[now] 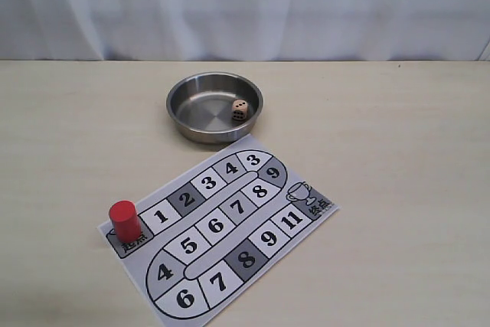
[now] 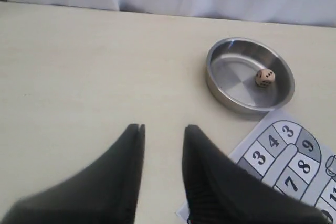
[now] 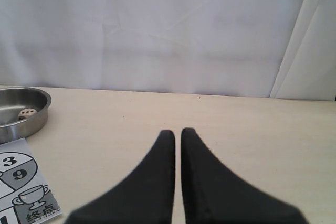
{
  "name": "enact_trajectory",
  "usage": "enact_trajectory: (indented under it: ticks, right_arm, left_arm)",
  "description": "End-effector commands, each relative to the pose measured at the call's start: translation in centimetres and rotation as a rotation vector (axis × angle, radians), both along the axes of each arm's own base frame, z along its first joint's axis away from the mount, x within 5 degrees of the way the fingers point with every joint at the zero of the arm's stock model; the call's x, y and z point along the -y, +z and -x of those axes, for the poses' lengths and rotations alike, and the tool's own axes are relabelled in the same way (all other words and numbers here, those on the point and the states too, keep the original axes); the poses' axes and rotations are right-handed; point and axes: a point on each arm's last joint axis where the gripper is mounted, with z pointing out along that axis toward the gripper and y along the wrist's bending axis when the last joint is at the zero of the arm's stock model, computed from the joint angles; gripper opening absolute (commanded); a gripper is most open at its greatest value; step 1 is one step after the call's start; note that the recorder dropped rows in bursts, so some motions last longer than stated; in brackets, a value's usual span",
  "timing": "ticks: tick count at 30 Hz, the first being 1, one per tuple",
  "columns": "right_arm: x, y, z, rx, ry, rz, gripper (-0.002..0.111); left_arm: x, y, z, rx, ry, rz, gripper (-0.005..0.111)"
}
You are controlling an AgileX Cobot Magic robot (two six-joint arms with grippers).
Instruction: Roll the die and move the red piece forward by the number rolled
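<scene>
Jaws of my left gripper [image 2: 164, 128] stand spread and empty, the right gripper's [image 3: 177, 131] nearly pressed together; the die [image 1: 240, 109] lies in the dish [image 1: 181, 106] at twelve o'clock of the board [image 1: 230, 235], the red piece [image 1: 124, 220] at nine o'clock, on my left arm's side.

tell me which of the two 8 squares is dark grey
The 8 square in the front row nearest the camera; the other 8 square, in the middle row, is white.

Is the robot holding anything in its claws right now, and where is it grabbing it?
Nothing is held. The left claw and the right claw are both empty; the die lies in the metal bowl.
</scene>
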Motion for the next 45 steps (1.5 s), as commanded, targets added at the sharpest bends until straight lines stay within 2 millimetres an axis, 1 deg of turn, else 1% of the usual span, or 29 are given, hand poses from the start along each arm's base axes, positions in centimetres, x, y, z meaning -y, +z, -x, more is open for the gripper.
enact_trajectory:
  ticks: [1,4,7,9,13,16,20,23,24,25,26,31,33,34,35,38,39,41,45]
  right_arm:
    - [0.0,0.0,0.0,0.008,-0.003,0.002,0.004]
    - [0.0,0.0,0.0,0.008,-0.003,0.002,0.004]
    - [0.0,0.0,0.0,0.008,-0.003,0.002,0.004]
    - [0.0,0.0,0.0,0.008,-0.003,0.002,0.004]
    - [0.0,0.0,0.0,0.008,-0.003,0.002,0.004]
    - [0.0,0.0,0.0,0.008,-0.003,0.002,0.004]
    - [0.0,0.0,0.0,0.008,-0.003,0.002,0.004]
    - [0.0,0.0,0.0,0.008,-0.003,0.002,0.004]
    - [0.0,0.0,0.0,0.008,-0.003,0.002,0.004]
    - [0.0,0.0,0.0,0.008,-0.003,0.002,0.004]
    - [0.0,0.0,0.0,0.008,-0.003,0.002,0.004]
    - [0.0,0.0,0.0,0.008,-0.003,0.002,0.004]
    - [0.0,0.0,0.0,0.008,-0.003,0.002,0.004]
    - [0.0,0.0,0.0,0.008,-0.003,0.002,0.004]
    - [0.0,0.0,0.0,0.008,-0.003,0.002,0.004]
    - [0.0,0.0,0.0,0.008,-0.003,0.002,0.004]
    - [0.0,0.0,0.0,0.008,-0.003,0.002,0.004]
    - [0.0,0.0,0.0,0.008,-0.003,0.002,0.004]
    - [0.0,0.0,0.0,0.008,-0.003,0.002,0.004]
  left_arm:
    - [0.5,-0.8,-1.9,-0.038,-0.046,0.023,0.042]
    - [1.4,-1.7,-2.9,-0.066,-0.095,0.013,0.042]
    - [2.8,-2.8,-4.0,-0.1,-0.156,-0.002,0.043]
    - [3.8,-3.8,-4.7,-0.124,-0.199,-0.016,0.046]
    - [5.8,-5.6,-6.5,-0.134,-0.241,-0.024,0.061]
    - [7.0,-6.7,-7.9,-0.104,-0.254,-0.039,0.065]
    - [8.5,-8.1,-9.8,-0.143,-0.287,-0.051,0.065]
    - [9.6,-8.5,-11.4,-0.188,-0.315,-0.053,0.065]
    - [10.0,-8.7,-12.5,-0.198,-0.321,-0.053,0.065]
    - [10.3,-8.9,-13.2,-0.202,-0.321,-0.054,0.065]
    - [10.6,-9.5,-14.4,-0.214,-0.325,-0.058,0.065]
    - [12.2,-11.3,-18.2,-0.275,-0.348,-0.056,0.065]
    - [13.4,-11.8,-19.9,-0.28,-0.37,-0.056,0.065]
    - [13.7,-12.1,-20.4,-0.28,-0.375,-0.062,0.065]
    - [14.7,-12.2,-21.0,-0.274,-0.395,-0.062,0.065]
    - [17.1,-12.9,-22.3,-0.265,-0.439,-0.07,0.065]
    - [17.9,-13.6,-22.9,-0.261,-0.446,-0.068,0.065]
    - [19.1,-14.3,-23.8,-0.223,-0.449,-0.07,0.065]
    - [20.2,-15.7,-24.3,-0.178,-0.452,-0.08,0.065]
